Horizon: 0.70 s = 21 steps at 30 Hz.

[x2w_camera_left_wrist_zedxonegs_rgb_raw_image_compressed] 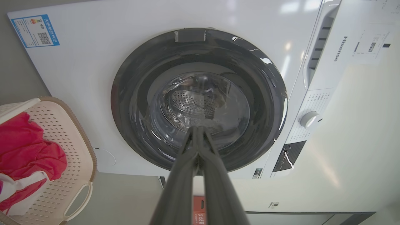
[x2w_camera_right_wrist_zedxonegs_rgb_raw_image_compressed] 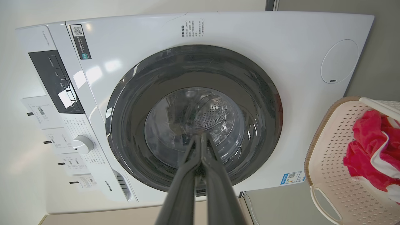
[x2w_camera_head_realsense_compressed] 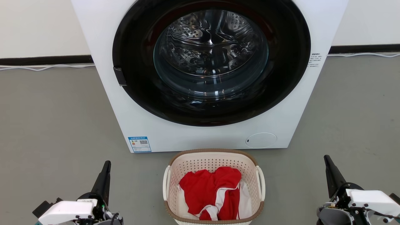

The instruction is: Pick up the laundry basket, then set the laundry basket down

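1. Grey matt floor (x2w_camera_head_realsense_compressed: pixel 47 131) serves as the work surface, and everything of interest is stood on it.
2. Nearest the robot, the left gripper (x2w_camera_head_realsense_compressed: pixel 107 164) is seen at the lower left of the head view and the right gripper (x2w_camera_head_realsense_compressed: pixel 327 158) at the lower right. In each wrist view the two long dark fingers are pressed together, and nothing is pinched between them.
3. Between the two grippers, but well apart from both, the cream-white perforated plastic laundry basket with a brown woven-look rim (x2w_camera_head_realsense_compressed: pixel 212 151) is rested on the floor. A crumpled red-and-white garment (x2w_camera_head_realsense_compressed: pixel 209 187) is held inside it.
4. The basket's white loop handle on the left side (x2w_camera_head_realsense_compressed: pixel 166 184) and its twin on the right (x2w_camera_head_realsense_compressed: pixel 261 184) are touched by neither gripper.
5. Just behind the basket, a large white front-loading washer (x2w_camera_head_realsense_compressed: pixel 187 137) is placed, with a dark round door and a glass window through which a steel drum (x2w_camera_head_realsense_compressed: pixel 211 53) is seen.
6. Farthest off, a pale wall (x2w_camera_head_realsense_compressed: pixel 37 25) with a dark skirting strip (x2w_camera_head_realsense_compressed: pixel 47 59) is made out.
7. No part of the task is judged to be done. The fingers have yet to be spread, brought to the handles and closed on them, after which the basket is to be lifted and then set down.
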{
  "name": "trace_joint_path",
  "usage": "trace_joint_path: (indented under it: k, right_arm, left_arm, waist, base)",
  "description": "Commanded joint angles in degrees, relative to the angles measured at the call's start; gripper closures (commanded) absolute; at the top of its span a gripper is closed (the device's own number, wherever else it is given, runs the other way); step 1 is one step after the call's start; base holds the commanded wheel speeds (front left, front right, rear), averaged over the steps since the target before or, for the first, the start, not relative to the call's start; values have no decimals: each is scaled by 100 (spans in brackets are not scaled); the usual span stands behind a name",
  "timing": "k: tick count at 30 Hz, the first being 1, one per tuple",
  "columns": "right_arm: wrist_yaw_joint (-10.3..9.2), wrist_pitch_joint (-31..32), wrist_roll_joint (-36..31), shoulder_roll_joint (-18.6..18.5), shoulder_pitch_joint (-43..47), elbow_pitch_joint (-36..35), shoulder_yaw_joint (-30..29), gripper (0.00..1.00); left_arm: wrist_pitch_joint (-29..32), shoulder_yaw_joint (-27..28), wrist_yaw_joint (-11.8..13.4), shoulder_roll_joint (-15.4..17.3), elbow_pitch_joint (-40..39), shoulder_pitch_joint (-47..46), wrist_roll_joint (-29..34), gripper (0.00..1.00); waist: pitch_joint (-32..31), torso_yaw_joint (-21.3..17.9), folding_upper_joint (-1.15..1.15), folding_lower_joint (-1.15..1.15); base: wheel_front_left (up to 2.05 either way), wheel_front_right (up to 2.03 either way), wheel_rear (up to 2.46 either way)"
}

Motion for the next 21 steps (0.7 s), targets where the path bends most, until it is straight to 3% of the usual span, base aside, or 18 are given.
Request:
trace_joint_path:
  k: [1,21]
  right_arm:
    - [42,42,39,-35,-243,-168,106,100]
    - [42,42,39,-35,-243,-168,106,100]
  left_arm:
    - [35,174,-42,77,-165,-320,-3,100]
    - [35,174,-42,77,-165,-320,-3,100]
  waist:
    - [0,0,0,0]
    - [0,0,0,0]
  base:
    - [0,0,0]
    - [0,0,0]
